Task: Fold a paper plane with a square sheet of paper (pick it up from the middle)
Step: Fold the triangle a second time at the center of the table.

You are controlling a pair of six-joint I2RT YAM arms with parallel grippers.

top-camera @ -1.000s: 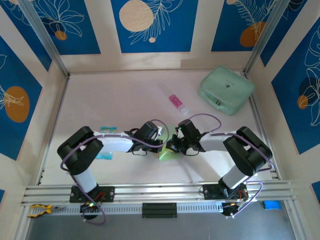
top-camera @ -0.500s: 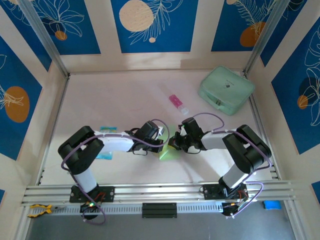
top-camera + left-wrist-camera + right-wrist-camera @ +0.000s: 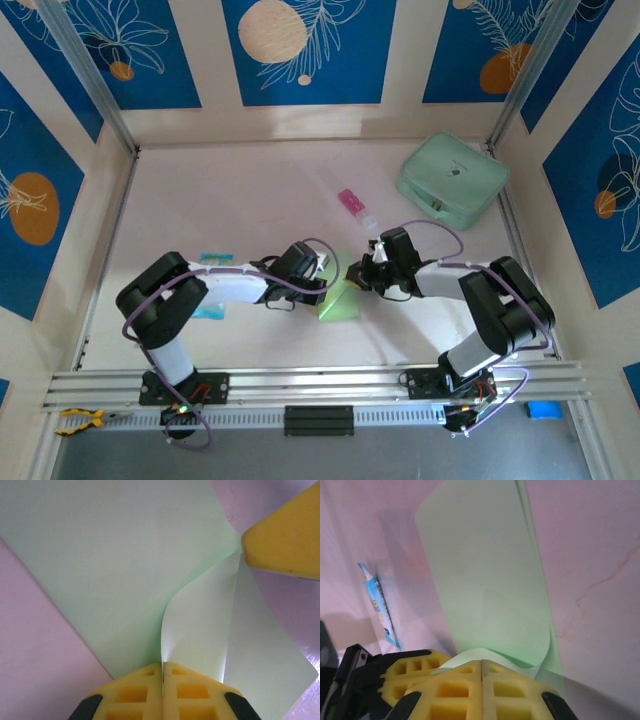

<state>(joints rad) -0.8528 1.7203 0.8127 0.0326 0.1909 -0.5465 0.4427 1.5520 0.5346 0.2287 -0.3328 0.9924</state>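
Observation:
The square sheet of paper (image 3: 340,303), pale lime green, lies on the pink table between the two arms, with one flap lifted and curling. In the left wrist view the sheet of paper (image 3: 115,565) spreads out ahead, and my left gripper (image 3: 162,664) is shut on the near end of the raised flap. My right gripper (image 3: 482,661) is shut on the flap's other end, where the paper (image 3: 485,585) curls over its tips. From above, the left gripper (image 3: 326,280) and right gripper (image 3: 358,274) almost meet. A paper plane is out of view.
A bulky mint-green case (image 3: 452,180) stands at the back right. A small pink-and-white tube (image 3: 355,207) lies behind the grippers. A blue-and-white packet (image 3: 214,259) lies by the left arm. Walls close in the table on three sides.
My right gripper has drawn back to the right and slightly away from me, uncovering more of the green sheet. The left arm has stayed put.

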